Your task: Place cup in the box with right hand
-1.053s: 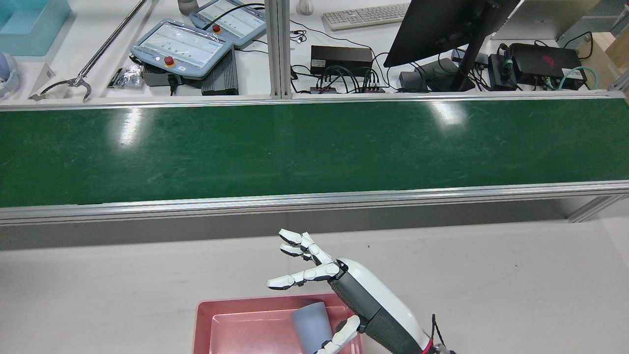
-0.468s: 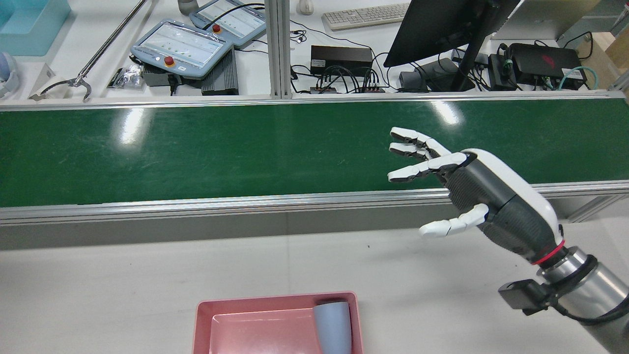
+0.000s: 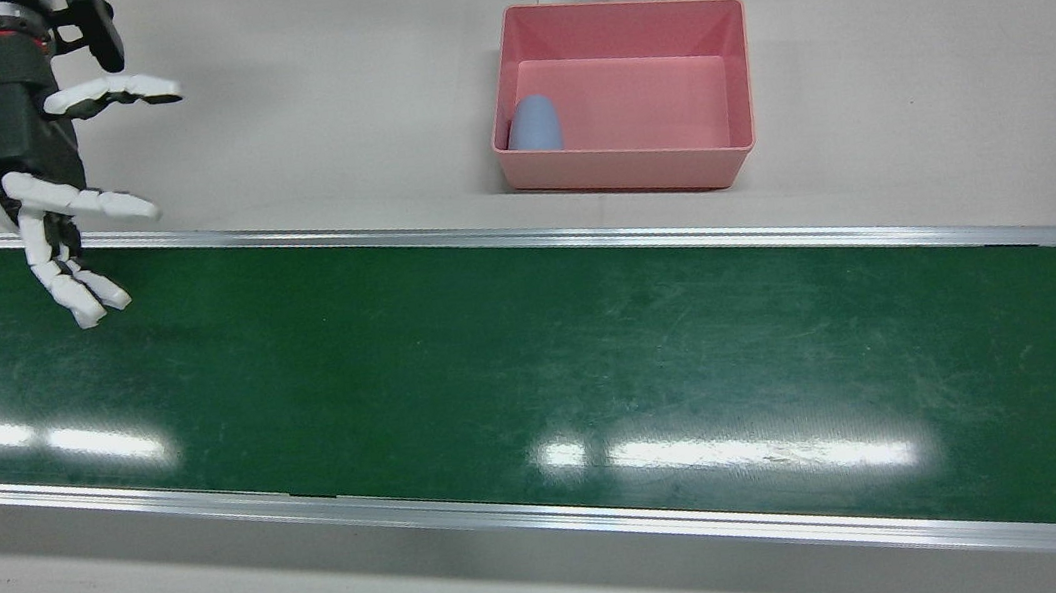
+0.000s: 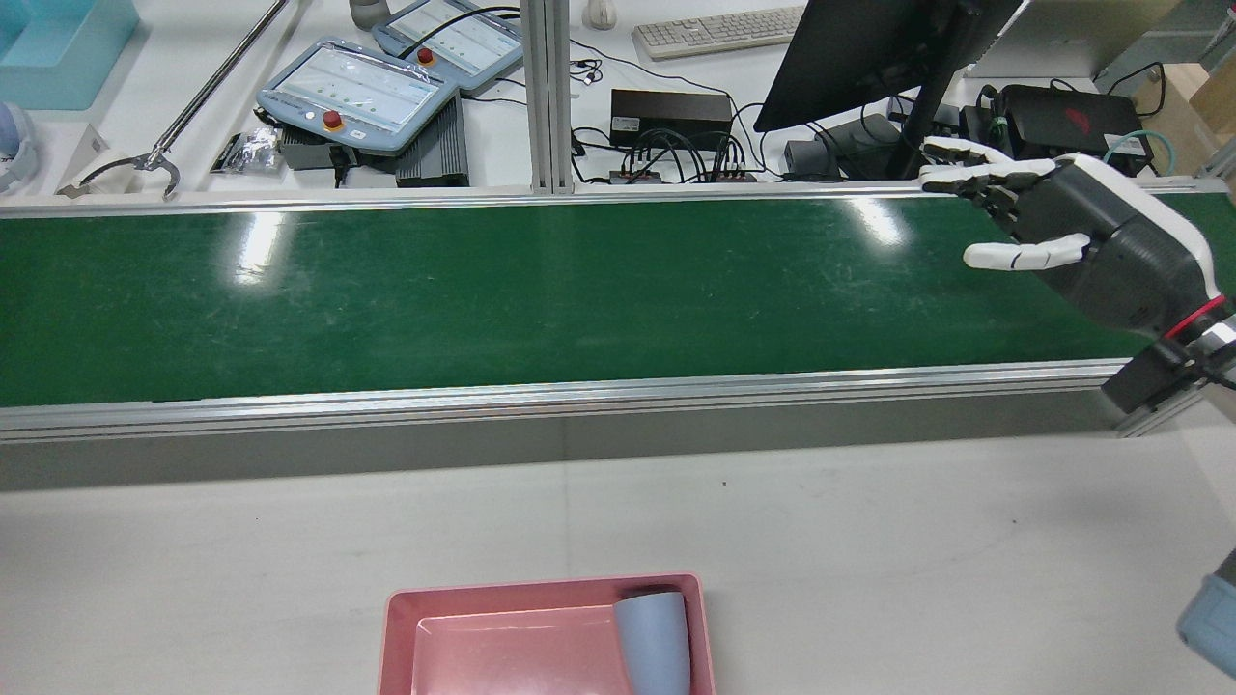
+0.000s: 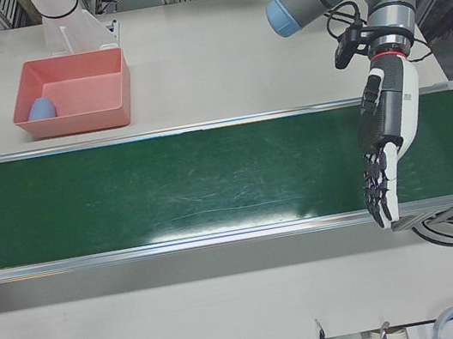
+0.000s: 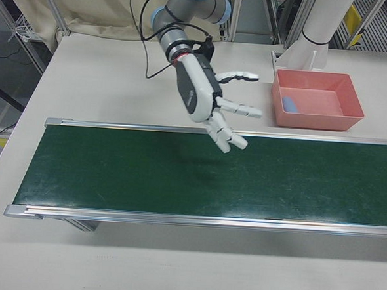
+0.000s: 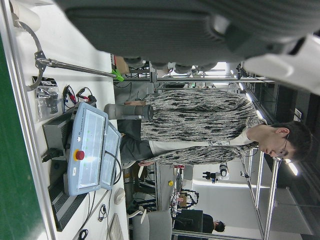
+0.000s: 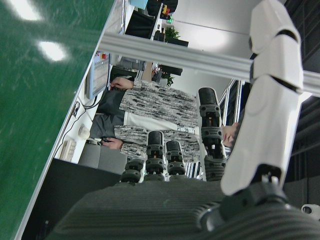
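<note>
The grey-blue cup (image 3: 534, 124) lies on its side inside the pink box (image 3: 634, 173), against one side wall; the rear view shows the cup (image 4: 655, 642) at the right side of the box (image 4: 401, 618). My right hand (image 4: 1072, 232) hovers open and empty above the far right end of the green belt, well away from the box. In the right-front view the right hand (image 6: 206, 96) has its fingers spread. My left hand (image 5: 387, 142) hangs over the other end of the belt, fingers nearly level, holding nothing.
The green conveyor belt (image 3: 537, 366) with aluminium rails runs across the table. Beyond it are teach pendants (image 4: 357, 97), a monitor (image 4: 869, 48) and cables. A person in a patterned top (image 7: 200, 125) sits behind the station.
My right hand let go of the cup, rose from the box and swung right and forward over the belt. The cup settled against the box's right wall.
</note>
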Action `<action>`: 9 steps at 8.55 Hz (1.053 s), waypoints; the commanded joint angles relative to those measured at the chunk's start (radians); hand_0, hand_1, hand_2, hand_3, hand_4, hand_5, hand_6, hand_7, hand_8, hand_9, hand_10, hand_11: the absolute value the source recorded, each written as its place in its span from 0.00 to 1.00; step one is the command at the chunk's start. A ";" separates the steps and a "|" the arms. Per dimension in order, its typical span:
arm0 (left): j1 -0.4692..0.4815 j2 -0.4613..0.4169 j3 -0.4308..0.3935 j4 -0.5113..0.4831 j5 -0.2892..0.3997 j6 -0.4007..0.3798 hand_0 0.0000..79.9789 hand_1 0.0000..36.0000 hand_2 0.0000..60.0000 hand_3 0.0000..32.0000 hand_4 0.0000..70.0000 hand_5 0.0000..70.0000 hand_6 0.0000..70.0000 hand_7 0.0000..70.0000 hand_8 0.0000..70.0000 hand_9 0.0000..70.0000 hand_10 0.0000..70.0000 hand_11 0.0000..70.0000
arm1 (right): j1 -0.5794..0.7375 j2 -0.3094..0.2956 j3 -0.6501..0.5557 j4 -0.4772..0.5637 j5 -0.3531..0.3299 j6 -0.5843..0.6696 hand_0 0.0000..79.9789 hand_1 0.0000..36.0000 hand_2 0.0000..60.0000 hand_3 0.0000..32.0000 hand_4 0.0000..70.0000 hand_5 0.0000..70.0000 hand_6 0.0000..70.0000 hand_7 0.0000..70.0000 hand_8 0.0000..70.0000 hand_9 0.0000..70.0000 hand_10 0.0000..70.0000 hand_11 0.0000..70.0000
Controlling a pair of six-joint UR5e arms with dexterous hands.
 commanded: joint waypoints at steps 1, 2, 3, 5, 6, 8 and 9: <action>-0.001 0.000 -0.002 0.002 0.000 0.001 0.00 0.00 0.00 0.00 0.00 0.00 0.00 0.00 0.00 0.00 0.00 0.00 | 0.309 -0.063 -0.294 0.290 -0.127 0.162 0.67 0.43 0.12 0.00 0.44 0.09 0.09 0.27 0.18 0.32 0.09 0.15; -0.001 0.000 -0.002 0.000 0.000 0.001 0.00 0.00 0.00 0.00 0.00 0.00 0.00 0.00 0.00 0.00 0.00 0.00 | 0.424 -0.083 -0.331 0.299 -0.188 0.161 0.68 0.41 0.06 0.00 0.49 0.09 0.09 0.28 0.19 0.32 0.09 0.15; 0.001 0.000 0.000 -0.002 0.000 0.001 0.00 0.00 0.00 0.00 0.00 0.00 0.00 0.00 0.00 0.00 0.00 0.00 | 0.514 -0.083 -0.354 0.315 -0.209 0.155 0.66 0.46 0.19 0.00 0.51 0.08 0.10 0.32 0.19 0.33 0.08 0.13; -0.001 0.000 0.000 -0.002 0.000 0.001 0.00 0.00 0.00 0.00 0.00 0.00 0.00 0.00 0.00 0.00 0.00 0.00 | 0.604 -0.120 -0.385 0.358 -0.227 0.144 0.66 0.43 0.17 0.00 0.56 0.08 0.11 0.36 0.20 0.35 0.09 0.15; 0.001 0.000 0.000 -0.002 0.000 0.001 0.00 0.00 0.00 0.00 0.00 0.00 0.00 0.00 0.00 0.00 0.00 0.00 | 0.622 -0.122 -0.391 0.363 -0.230 0.144 0.66 0.42 0.17 0.00 0.56 0.08 0.11 0.37 0.20 0.35 0.10 0.16; -0.001 0.000 0.000 0.000 0.000 0.001 0.00 0.00 0.00 0.00 0.00 0.00 0.00 0.00 0.00 0.00 0.00 0.00 | 0.632 -0.135 -0.391 0.363 -0.231 0.144 0.66 0.42 0.19 0.00 0.59 0.08 0.12 0.41 0.21 0.37 0.11 0.18; 0.001 0.000 0.000 0.000 0.000 0.001 0.00 0.00 0.00 0.00 0.00 0.00 0.00 0.00 0.00 0.00 0.00 0.00 | 0.645 -0.142 -0.391 0.363 -0.231 0.144 0.67 0.41 0.12 0.00 0.59 0.08 0.12 0.41 0.21 0.36 0.11 0.18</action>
